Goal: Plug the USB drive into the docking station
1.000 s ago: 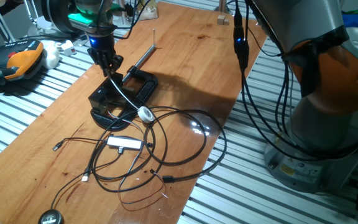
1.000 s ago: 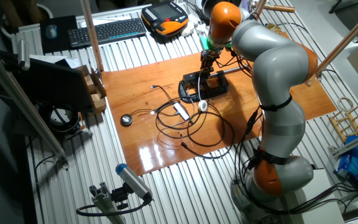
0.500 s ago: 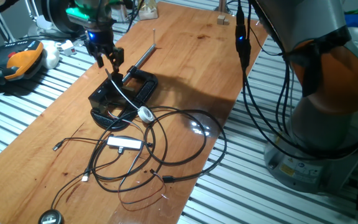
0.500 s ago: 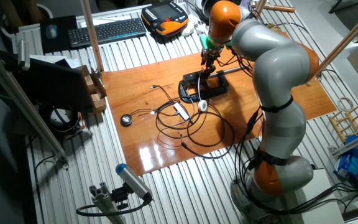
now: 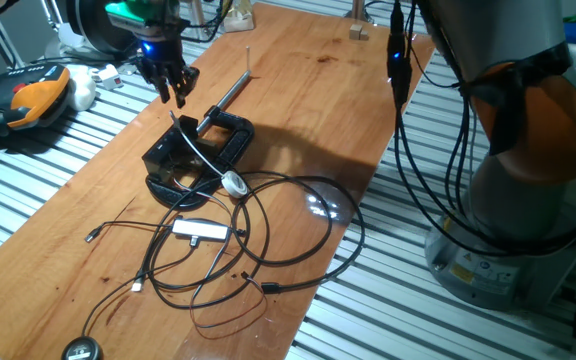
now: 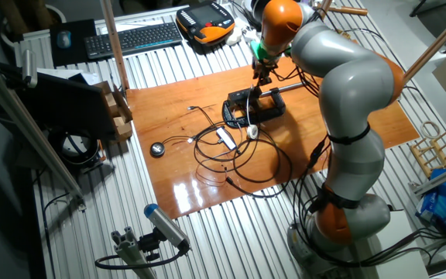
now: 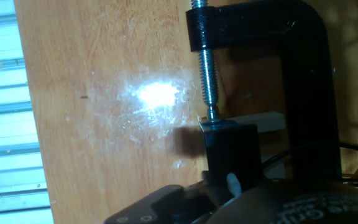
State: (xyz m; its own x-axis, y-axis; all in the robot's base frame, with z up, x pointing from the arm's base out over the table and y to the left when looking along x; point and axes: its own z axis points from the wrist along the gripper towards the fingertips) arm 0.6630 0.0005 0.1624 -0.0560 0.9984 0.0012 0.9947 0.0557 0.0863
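My two-finger claw (image 5: 173,92), fingers apart and apparently empty, hovers upper left above the black boxy docking station (image 5: 181,160); whether the drive is plugged in, I cannot tell.

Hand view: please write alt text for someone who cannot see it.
A black C-shaped clamp lies on the wooden table, its threaded screw pressing against a small black block. A bright glare spot sits on the wood beside the screw, and part of a rounded black device fills the bottom edge; part of a gripper finger is visible.
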